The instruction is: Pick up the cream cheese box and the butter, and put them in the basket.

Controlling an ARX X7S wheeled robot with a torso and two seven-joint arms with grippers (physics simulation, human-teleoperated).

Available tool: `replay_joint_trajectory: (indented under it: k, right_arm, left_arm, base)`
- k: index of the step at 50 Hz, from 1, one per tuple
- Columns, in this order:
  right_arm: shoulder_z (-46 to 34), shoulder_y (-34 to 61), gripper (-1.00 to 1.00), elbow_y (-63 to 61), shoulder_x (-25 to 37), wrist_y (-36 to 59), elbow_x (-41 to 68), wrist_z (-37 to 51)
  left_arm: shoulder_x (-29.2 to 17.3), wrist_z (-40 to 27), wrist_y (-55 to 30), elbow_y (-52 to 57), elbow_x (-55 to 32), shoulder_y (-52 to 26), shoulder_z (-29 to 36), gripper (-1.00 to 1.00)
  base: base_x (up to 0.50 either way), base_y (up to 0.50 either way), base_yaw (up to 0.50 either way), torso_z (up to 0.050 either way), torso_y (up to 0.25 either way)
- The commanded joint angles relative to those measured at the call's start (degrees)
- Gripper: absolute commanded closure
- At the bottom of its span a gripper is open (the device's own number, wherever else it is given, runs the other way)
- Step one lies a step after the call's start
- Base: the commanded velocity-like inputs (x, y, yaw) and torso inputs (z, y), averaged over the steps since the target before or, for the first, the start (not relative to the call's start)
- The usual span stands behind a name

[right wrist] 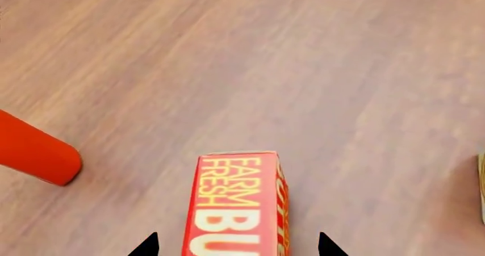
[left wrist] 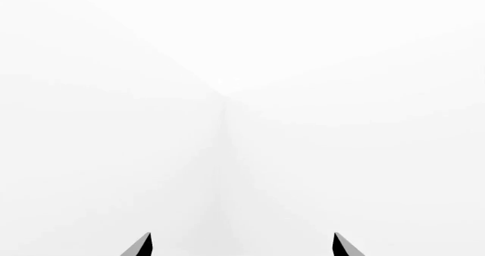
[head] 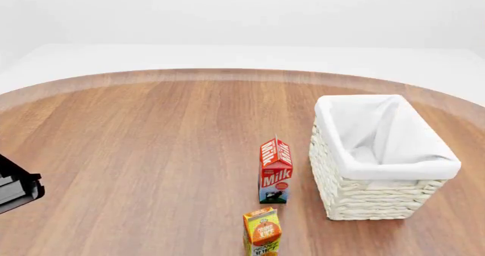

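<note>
In the right wrist view, the red-orange rectangular butter box with yellow "FARM FRESH" lettering [right wrist: 236, 202] lies at the lower centre of the frame, running lengthwise between the two dark fingertips of the right gripper [right wrist: 237, 246]. The tips stand clear of its sides with wood showing in the gaps, so the jaws are spread and straddling it, not yet closed. Judging by this, the arm is lined up along the box's narrow width so the fingers can close on it.

A red rounded object [right wrist: 34, 154] lies at the left edge of that view; what it is cannot be told.

In the head view, the squarish white woven wicker basket with white cloth lining [head: 364, 196] sits at the right on the round brown wooden table [head: 136, 148], mouth up and ready to receive. Just left of it stands the red-and-white milk carton [head: 275, 171], and below that the orange juice carton [head: 262, 232]. The cream cheese box is not visible in any view.

The left gripper [left wrist: 242, 246] faces blank white, tips wide apart and empty.
</note>
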Motion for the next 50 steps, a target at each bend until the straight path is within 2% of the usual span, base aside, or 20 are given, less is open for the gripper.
replay_joint_trajectory:
  k: [1,25,50]
  right_arm:
    - [1.06,0.74,-1.0,-1.74,-1.01,2.67,2.64,1.84]
    - [2.07,2.26,-1.0,-4.33,-1.07,5.91,7.82,8.88]
    - [0.18,1.7,-1.0,-1.32,-1.45,6.12,7.65,6.82]
  left_arm:
    - [0.87,0.94,0.06,-0.08,0.66,0.0,-1.18,-1.0]
    - [0.89,1.01,0.28,-0.64,0.89,-0.26,-0.34,-1.0]
    - [0.76,0.85,0.34,-0.71,0.63,-0.2,-0.59,-1.0]
  base:
    - [0.0,0.0,0.0,0.0,0.0]
    - [0.0,0.0,0.0,0.0,0.0]
    - [0.0,0.0,0.0,0.0,0.0]
